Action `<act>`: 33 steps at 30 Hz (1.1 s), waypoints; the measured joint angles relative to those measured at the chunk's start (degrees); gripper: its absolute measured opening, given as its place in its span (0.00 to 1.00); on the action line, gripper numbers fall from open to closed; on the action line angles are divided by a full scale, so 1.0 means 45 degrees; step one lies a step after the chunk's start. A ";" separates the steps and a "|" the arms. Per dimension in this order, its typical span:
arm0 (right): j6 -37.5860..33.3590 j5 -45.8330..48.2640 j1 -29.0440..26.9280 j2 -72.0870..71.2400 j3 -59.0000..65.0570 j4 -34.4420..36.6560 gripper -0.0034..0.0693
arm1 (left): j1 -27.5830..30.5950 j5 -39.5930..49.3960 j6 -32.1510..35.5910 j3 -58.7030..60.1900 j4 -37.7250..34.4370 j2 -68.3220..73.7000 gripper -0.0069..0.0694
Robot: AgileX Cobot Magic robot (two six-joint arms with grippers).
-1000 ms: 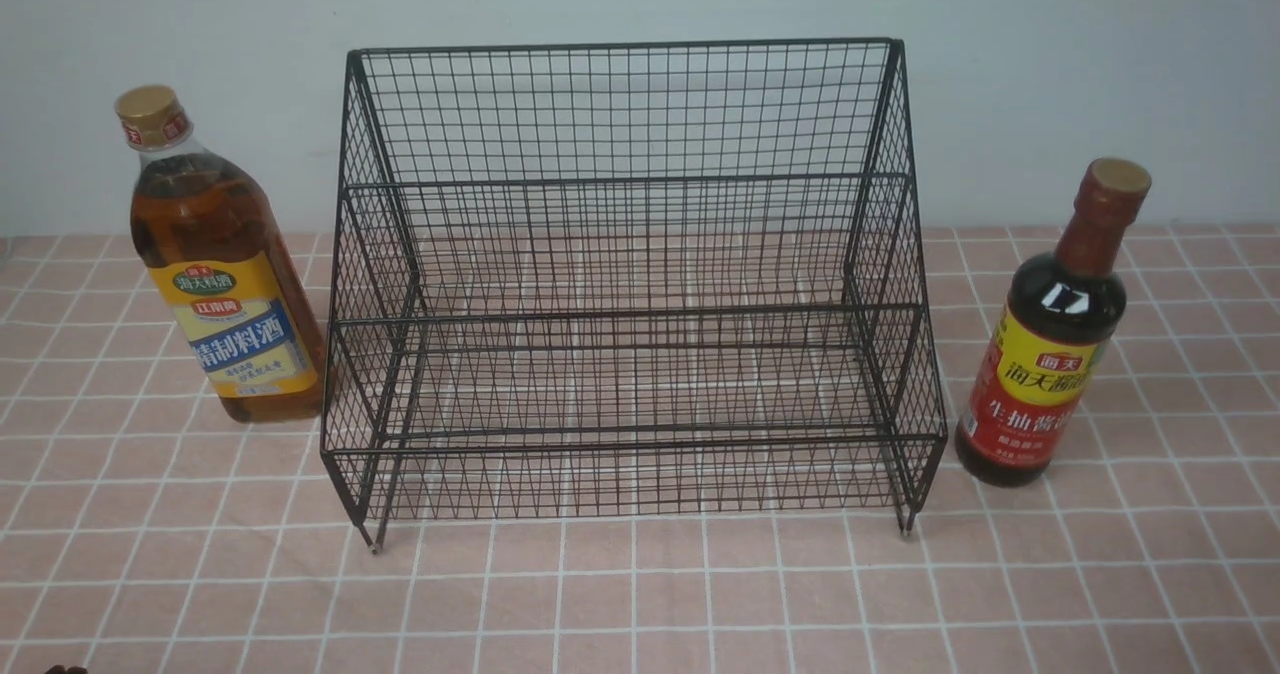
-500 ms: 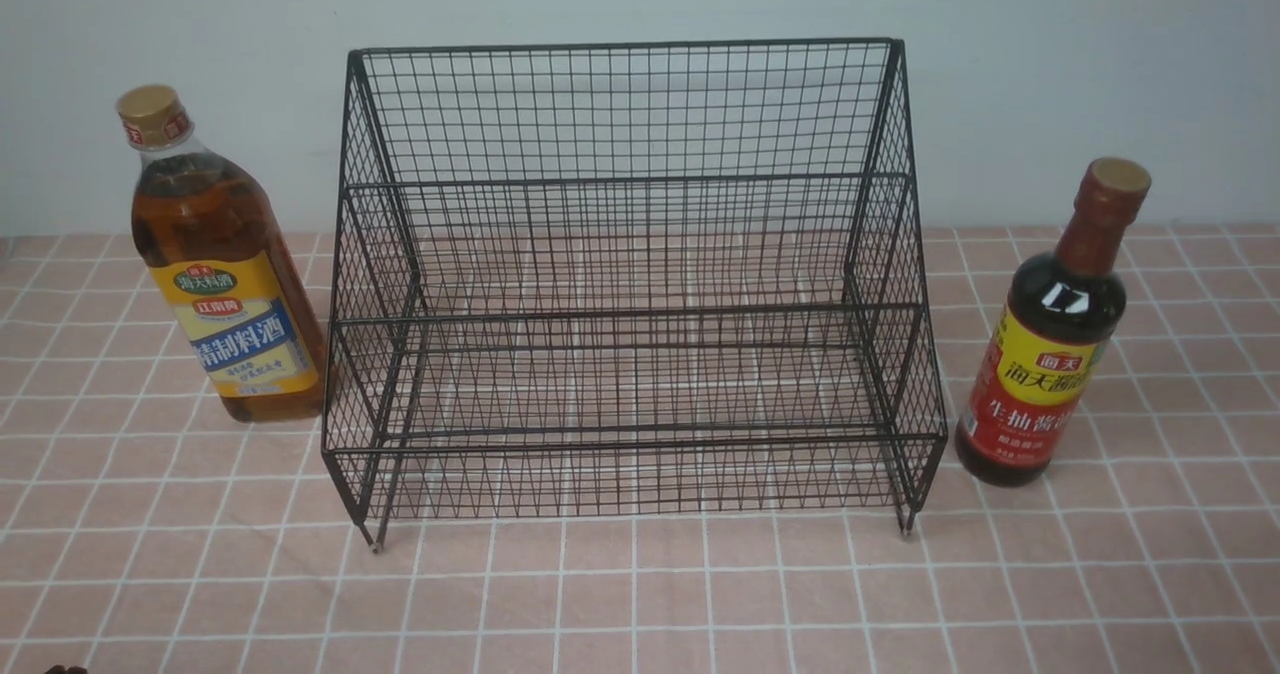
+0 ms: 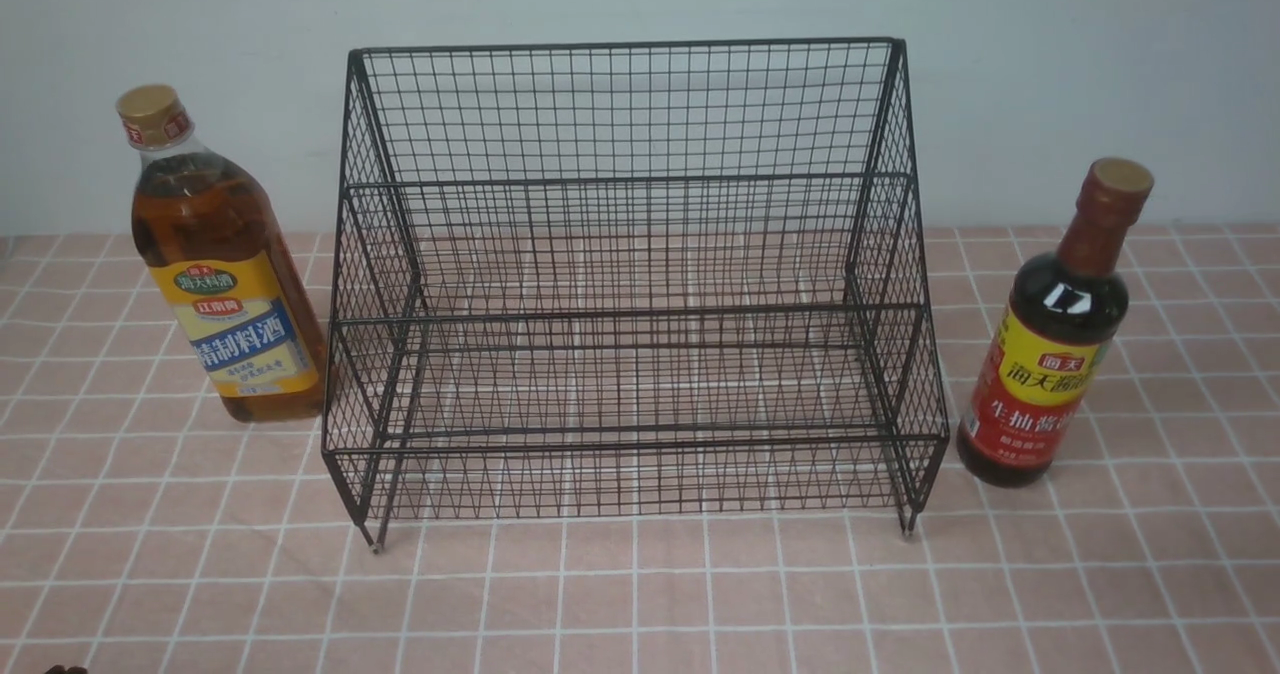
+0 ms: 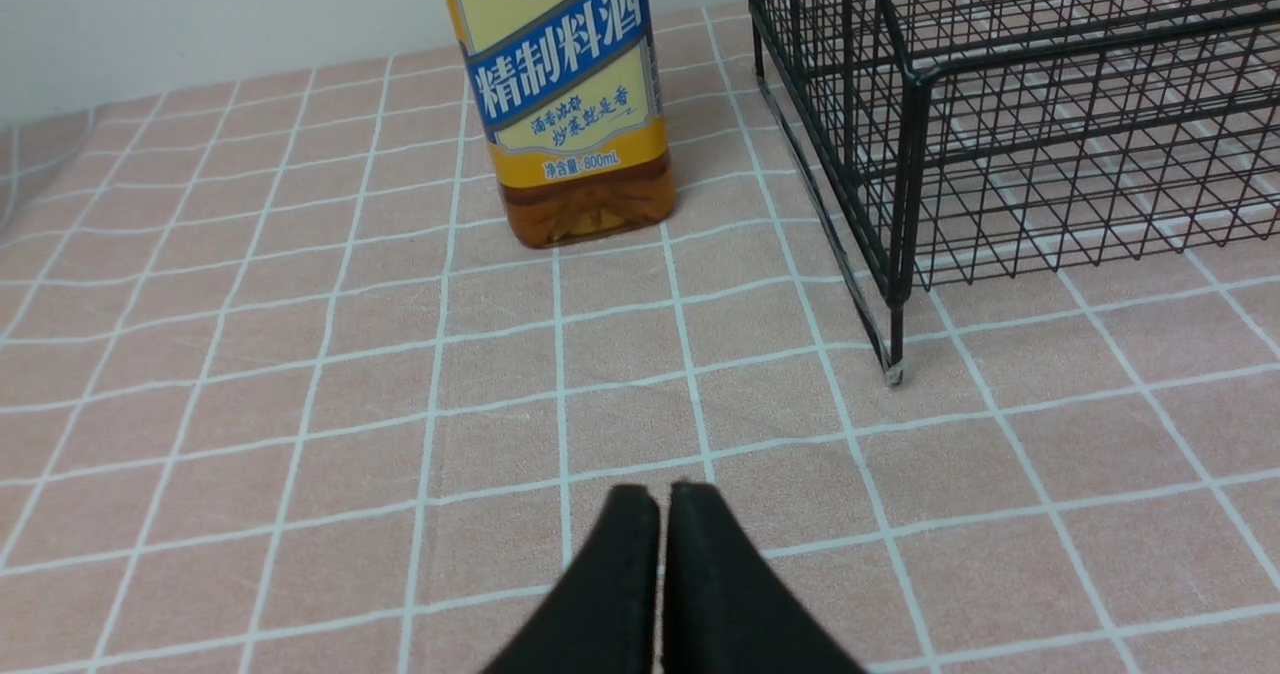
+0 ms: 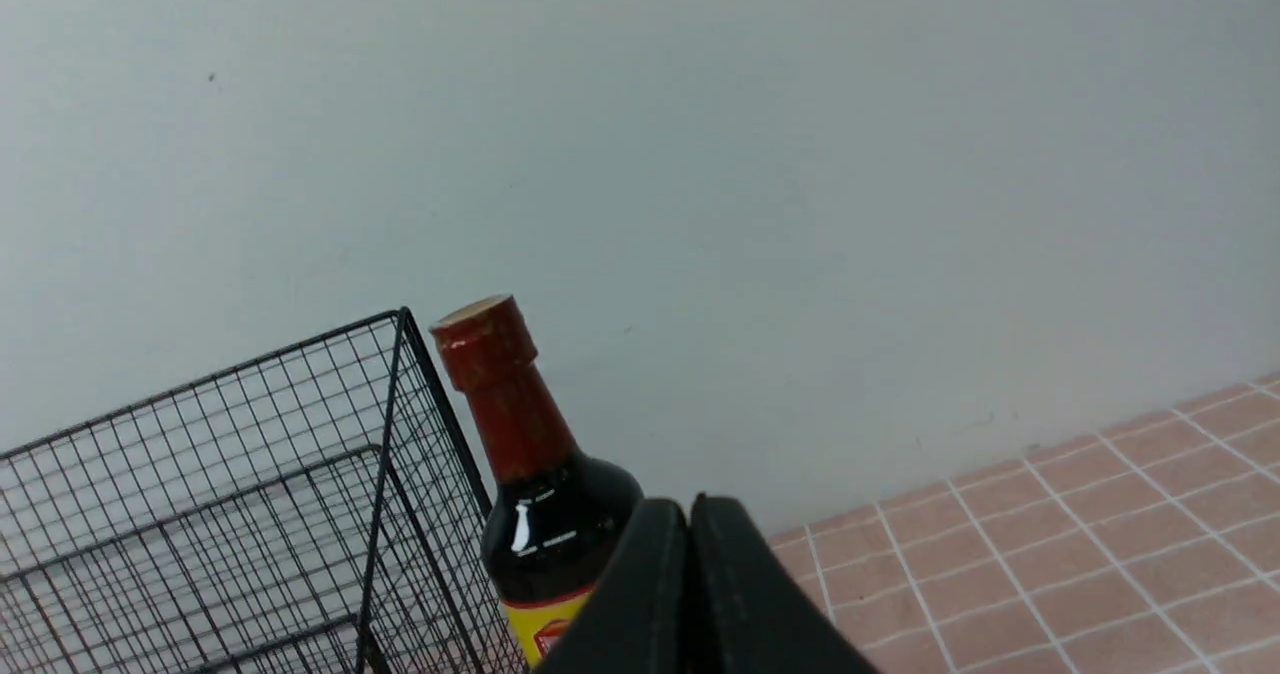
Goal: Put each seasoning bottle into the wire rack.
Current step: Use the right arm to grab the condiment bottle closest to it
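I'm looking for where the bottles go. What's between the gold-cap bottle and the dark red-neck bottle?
The black wire rack stands between the amber bottle and the soy-sauce bottle, with neither bottle in it. The front view shows it.

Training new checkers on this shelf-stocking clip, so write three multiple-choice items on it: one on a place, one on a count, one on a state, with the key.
1. Where does the amber bottle stand relative to the rack?
A) inside it
B) on its left
C) on its right

2. How many bottles sit in the rack?
A) none
B) one
C) two

3. The left gripper is:
A) open
B) shut, empty
C) shut on a bottle

Key:
1 B: it stands on the tablecloth by the rack's left side.
2 A: both shelves are bare, and the dark bottle stands outside on the right.
3 B: its jaws meet with nothing between them.
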 joint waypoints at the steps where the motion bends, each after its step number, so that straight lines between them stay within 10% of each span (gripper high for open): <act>1: 0.0150 -0.0333 0.0000 0.0000 0.0000 0.0010 0.03 | 0.0000 0.0000 0.0000 0.0000 0.0000 0.0000 0.08; 13: 0.1541 -0.2928 0.0000 0.5413 -0.4401 -0.3477 0.13 | 0.0000 0.0000 0.0000 0.0000 0.0000 0.0000 0.08; 25: 0.2199 -0.4526 0.1429 1.4405 -0.8745 -0.5730 0.62 | 0.0000 0.0000 0.0000 0.0000 0.0000 0.0000 0.08; 33: 0.2148 -0.5574 0.1889 1.7480 -0.9466 -0.5786 0.72 | 0.0000 0.0000 0.0000 0.0000 0.0000 0.0000 0.08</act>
